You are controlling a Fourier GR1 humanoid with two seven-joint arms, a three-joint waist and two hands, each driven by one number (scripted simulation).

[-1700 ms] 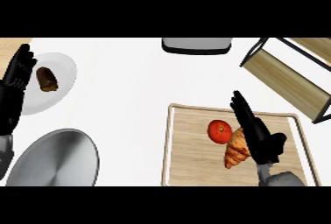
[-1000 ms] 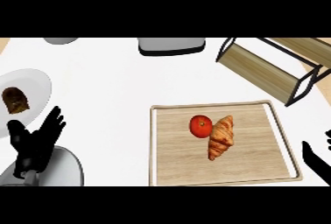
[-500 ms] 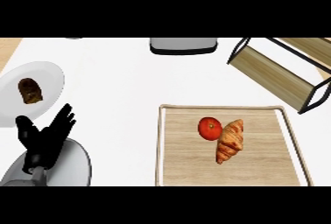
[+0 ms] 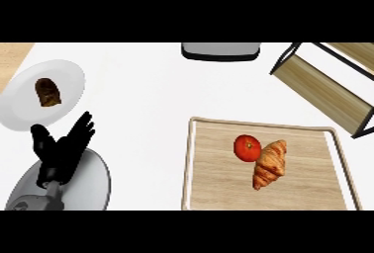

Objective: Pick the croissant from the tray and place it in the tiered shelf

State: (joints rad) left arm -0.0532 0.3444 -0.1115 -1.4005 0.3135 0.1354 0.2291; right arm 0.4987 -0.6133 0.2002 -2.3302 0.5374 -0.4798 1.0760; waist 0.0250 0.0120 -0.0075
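Closest to me, at the bottom left, my left robot hand [image 4: 62, 148] is spread wide with its fingers straight, holding nothing. It sits over the edge of a round grey plate [image 4: 91, 185] that runs off the bottom of the view. My right robot hand does not show at all.

To the right lies the wooden tray [image 4: 219, 197] with a raised rim all around. Its near edge is cut off by the bottom of the view. The croissant [image 4: 269, 163] lies in the middle of the tray, tilted, and a red tomato [image 4: 247, 147] is touching its left side. The wood around them is bare.

Between my left robot hand and the tray is a wide strip of white desk [image 4: 146, 108].

Farther left is a white plate [image 4: 29, 106] with a brown piece of food [image 4: 48, 92] on it.

Farther right, the tiered shelf [image 4: 329, 91] stands slanted just past the tray's far corner, close but apart. At the far edge sits a grey thing with a dark rim [image 4: 220, 50].
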